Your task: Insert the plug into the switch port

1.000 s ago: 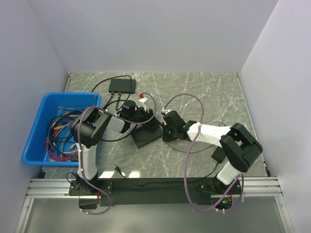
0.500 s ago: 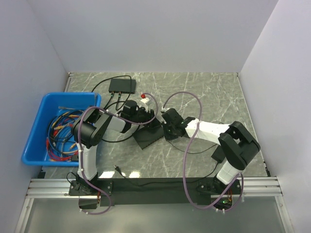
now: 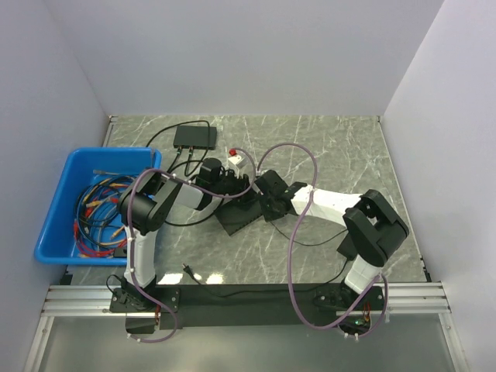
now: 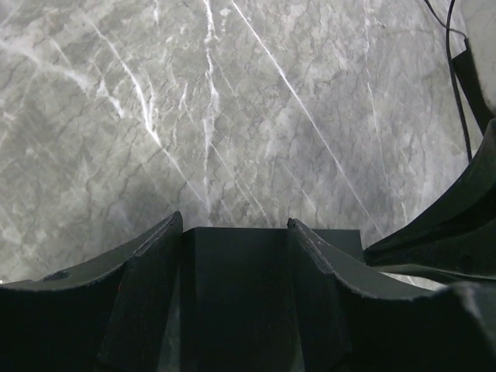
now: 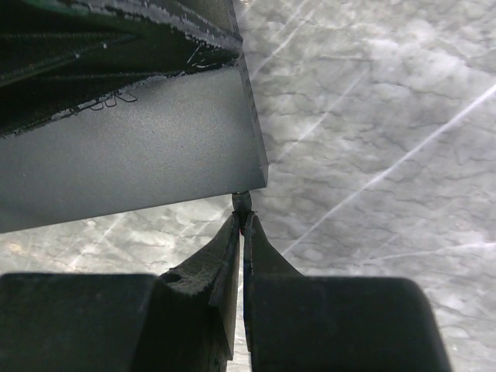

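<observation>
A flat black switch box lies mid-table, and my left gripper is shut on it. In the left wrist view its fingers press both sides of the box. My right gripper is shut on the plug, a tiny dark tip. That tip touches the lower corner of the box's edge. The switch port itself does not show. In the top view the right gripper sits against the box's right end. The plug's thin black cable trails back towards the right arm.
A blue bin of coloured wires stands at the left. A small black box with cables sits at the back. Another cable end lies near the front edge. Purple arm hoses loop above the grippers.
The right gripper has moved left and slightly back, onto the box's edge. The left gripper and the box have shifted a little to the right. Both grips are unchanged.
</observation>
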Robot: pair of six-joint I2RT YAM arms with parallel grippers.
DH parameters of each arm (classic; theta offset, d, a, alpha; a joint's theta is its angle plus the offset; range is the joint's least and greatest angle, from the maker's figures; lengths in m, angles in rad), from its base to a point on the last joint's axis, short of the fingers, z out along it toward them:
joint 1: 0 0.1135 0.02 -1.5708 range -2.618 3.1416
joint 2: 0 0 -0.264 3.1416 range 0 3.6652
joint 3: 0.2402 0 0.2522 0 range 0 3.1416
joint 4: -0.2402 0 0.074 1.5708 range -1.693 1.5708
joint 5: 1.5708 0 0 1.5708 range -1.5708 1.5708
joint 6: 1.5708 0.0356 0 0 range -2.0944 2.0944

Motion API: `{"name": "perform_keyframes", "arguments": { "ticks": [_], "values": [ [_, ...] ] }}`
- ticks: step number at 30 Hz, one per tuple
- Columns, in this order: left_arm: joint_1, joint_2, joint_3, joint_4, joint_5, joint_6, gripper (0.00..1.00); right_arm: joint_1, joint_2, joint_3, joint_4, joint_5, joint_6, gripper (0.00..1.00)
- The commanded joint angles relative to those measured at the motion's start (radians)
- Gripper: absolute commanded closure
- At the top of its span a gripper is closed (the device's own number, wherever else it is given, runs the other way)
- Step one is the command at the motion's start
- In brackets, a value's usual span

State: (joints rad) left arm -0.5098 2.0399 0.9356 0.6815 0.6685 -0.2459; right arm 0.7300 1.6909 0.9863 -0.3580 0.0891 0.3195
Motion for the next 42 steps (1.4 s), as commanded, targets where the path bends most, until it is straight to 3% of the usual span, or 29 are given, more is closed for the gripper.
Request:
{"name": "perform_keyframes", "arguments": {
  "ticks": [1, 15, 23, 42],
  "values": [
    [-0.062, 0.045, -0.004, -0.151, 0.129, 0.029, 0.39, -0.027, -0.010, 0.087, 0.128, 0.110, -0.020, 1.00],
    [-0.067, 0.086, 0.046, -0.241, 0.212, 0.106, 0.43, -0.035, 0.098, 0.175, 0.163, 0.112, -0.036, 1.00],
    [-0.070, 0.108, 0.071, -0.292, 0.212, 0.131, 0.44, -0.049, 0.067, 0.181, 0.186, 0.147, -0.042, 1.00],
    [-0.072, 0.140, 0.108, -0.369, 0.235, 0.172, 0.47, -0.109, 0.161, 0.313, 0.243, 0.141, 0.092, 1.00]
  ]
}}
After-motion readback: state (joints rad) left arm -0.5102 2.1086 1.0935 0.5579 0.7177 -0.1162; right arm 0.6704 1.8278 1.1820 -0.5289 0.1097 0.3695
